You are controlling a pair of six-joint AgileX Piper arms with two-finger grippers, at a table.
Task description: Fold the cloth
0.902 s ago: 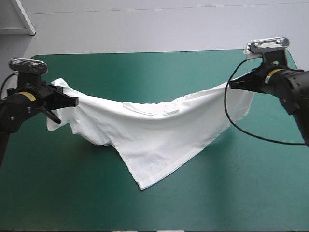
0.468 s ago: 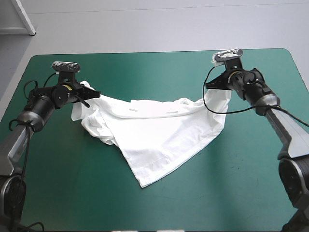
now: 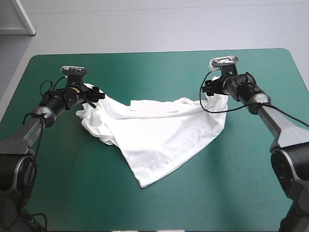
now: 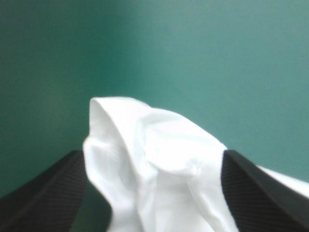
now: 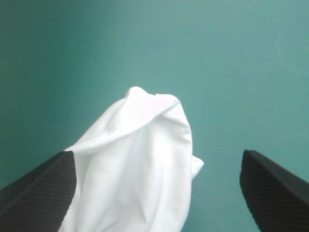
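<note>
- T-shirt point(image 3: 159, 130) lies rumpled across the middle of the frame on the teal-green desk point(image 3: 145, 67), with one corner pointing toward the lower centre.
- Left gripper point(image 3: 98, 94), at upper left, is released: its black fingers point(image 4: 48, 188) stand apart with a loose fold between them.
- Right gripper point(image 3: 206, 88), at upper right, is likewise released around a bunched corner.
- The step appears to be letting go. Each arm should back straight off so that no fold snags.
</note>
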